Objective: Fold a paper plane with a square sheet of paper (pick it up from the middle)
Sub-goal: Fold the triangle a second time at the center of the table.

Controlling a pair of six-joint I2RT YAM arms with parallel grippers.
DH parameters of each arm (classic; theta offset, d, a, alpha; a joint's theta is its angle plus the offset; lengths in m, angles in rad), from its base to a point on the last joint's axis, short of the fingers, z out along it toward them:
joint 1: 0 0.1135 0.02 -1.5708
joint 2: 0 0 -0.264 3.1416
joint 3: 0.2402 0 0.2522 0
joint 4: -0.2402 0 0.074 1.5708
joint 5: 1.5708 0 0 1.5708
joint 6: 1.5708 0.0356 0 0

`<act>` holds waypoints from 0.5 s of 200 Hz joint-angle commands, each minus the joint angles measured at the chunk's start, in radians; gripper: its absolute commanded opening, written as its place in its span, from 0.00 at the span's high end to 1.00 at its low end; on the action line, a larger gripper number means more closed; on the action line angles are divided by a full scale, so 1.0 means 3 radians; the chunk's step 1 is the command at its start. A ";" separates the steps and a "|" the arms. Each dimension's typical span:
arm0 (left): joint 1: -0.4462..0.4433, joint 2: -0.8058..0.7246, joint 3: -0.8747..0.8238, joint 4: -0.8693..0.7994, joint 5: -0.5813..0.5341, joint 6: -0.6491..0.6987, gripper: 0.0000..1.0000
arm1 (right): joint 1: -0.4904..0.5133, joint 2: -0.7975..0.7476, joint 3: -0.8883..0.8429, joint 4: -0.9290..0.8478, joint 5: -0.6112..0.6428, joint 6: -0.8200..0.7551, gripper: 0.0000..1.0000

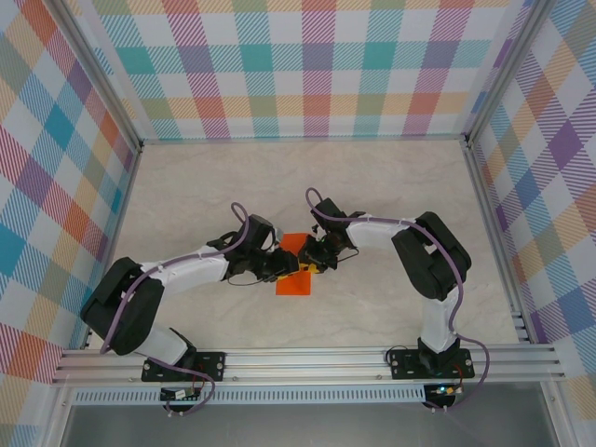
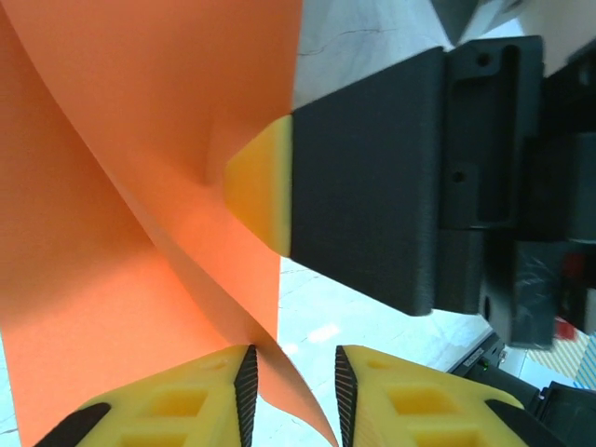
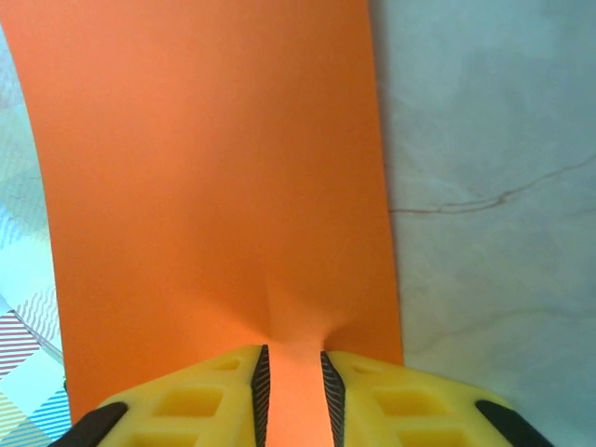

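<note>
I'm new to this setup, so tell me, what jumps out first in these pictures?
The bright orange square sheet of paper in the middle, curling up between both arms. The right tool is part open over its face, and the left tool straddles an edge. Colourful plaid walls surround it all.

Pale marble-veined tabletop [image 1: 391, 177], pastel plaid walls [image 1: 317, 65] rising around the tabletop's left, far and right sides, aluminium rail [image 1: 307, 358] running along the tabletop's near edge

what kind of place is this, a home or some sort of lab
Most likely a robot lab test cell: a left arm and a right arm bolted to an aluminium rail, a marble-look table, and plaid wall panels boxing it in.
</note>
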 commanded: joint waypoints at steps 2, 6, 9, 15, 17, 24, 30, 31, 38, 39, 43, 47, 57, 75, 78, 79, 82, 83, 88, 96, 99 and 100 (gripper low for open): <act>0.0025 0.0073 0.0056 0.0070 0.0015 -0.0021 0.71 | 0.0045 0.0097 -0.0085 -0.0114 0.0391 -0.0105 0.77; 0.0025 0.0075 0.0062 0.0074 0.0015 -0.0017 0.71 | 0.0045 0.0071 -0.0083 -0.0105 0.0391 -0.0103 0.77; 0.0026 0.0079 0.0063 0.0076 0.0011 -0.0017 0.71 | 0.0040 0.0052 -0.0082 -0.0108 0.0391 -0.0100 0.78; 0.0025 0.0090 0.0068 0.0076 0.0005 -0.0012 0.71 | 0.0036 0.0021 -0.0082 -0.0108 0.0386 -0.0100 0.79; 0.0025 0.0091 0.0070 0.0075 0.0009 -0.0012 0.71 | 0.0037 0.0011 -0.0082 -0.0111 0.0386 -0.0100 0.79; 0.0024 0.0103 0.0077 0.0076 -0.0005 -0.0009 0.71 | 0.0029 -0.0016 -0.0082 -0.0114 0.0382 -0.0100 0.80; 0.0025 0.0116 0.0086 0.0078 -0.0005 -0.0008 0.71 | 0.0029 -0.0041 -0.0090 -0.0109 0.0381 -0.0096 0.80; 0.0025 0.0119 0.0087 0.0079 -0.0005 -0.0010 0.71 | 0.0029 -0.0046 -0.0093 -0.0106 0.0381 -0.0095 0.80; 0.0025 0.0140 0.0091 0.0076 -0.0007 -0.0007 0.71 | 0.0024 -0.0079 -0.0109 -0.0092 0.0374 -0.0091 0.80; 0.0025 0.0141 0.0093 0.0078 -0.0009 -0.0007 0.71 | 0.0024 -0.0085 -0.0111 -0.0092 0.0372 -0.0090 0.80; 0.0025 0.0149 0.0094 0.0078 -0.0015 -0.0007 0.71 | 0.0024 -0.0111 -0.0124 -0.0079 0.0367 -0.0090 0.81; 0.0025 0.0166 0.0100 0.0080 -0.0019 -0.0011 0.70 | 0.0019 -0.0133 -0.0136 -0.0077 0.0368 -0.0086 0.80; 0.0025 0.0186 0.0114 0.0085 -0.0029 -0.0018 0.69 | 0.0008 -0.0222 -0.0179 -0.0056 0.0379 -0.0066 0.80; 0.0025 0.0221 0.0147 0.0118 -0.0031 -0.0029 0.64 | -0.0005 -0.0416 -0.0289 0.0001 0.0389 -0.0060 0.76; 0.0025 0.0226 0.0159 0.0120 -0.0035 -0.0027 0.64 | -0.0006 -0.0446 -0.0306 -0.0002 0.0399 -0.0059 0.76; 0.0025 0.0230 0.0162 0.0121 -0.0035 -0.0030 0.63 | -0.0004 -0.0458 -0.0312 -0.0001 0.0403 -0.0059 0.76; 0.0025 0.0233 0.0168 0.0121 -0.0036 -0.0035 0.63 | -0.0009 -0.0482 -0.0323 -0.0007 0.0412 -0.0064 0.75; 0.0025 0.0236 0.0170 0.0119 -0.0036 -0.0033 0.62 | -0.0010 -0.0494 -0.0328 -0.0011 0.0414 -0.0064 0.75; 0.0026 0.0246 0.0184 0.0121 -0.0037 -0.0033 0.61 | -0.0012 -0.0540 -0.0351 -0.0030 0.0437 -0.0068 0.74; 0.0026 0.0261 0.0202 0.0124 -0.0044 -0.0036 0.60 | -0.0016 -0.0610 -0.0396 -0.0058 0.0473 -0.0064 0.73; 0.0026 0.0268 0.0209 0.0126 -0.0042 -0.0031 0.59 | -0.0021 -0.0635 -0.0418 -0.0061 0.0483 -0.0064 0.73; 0.0026 0.0269 0.0210 0.0126 -0.0039 -0.0032 0.59 | -0.0021 -0.0645 -0.0426 -0.0061 0.0486 -0.0064 0.73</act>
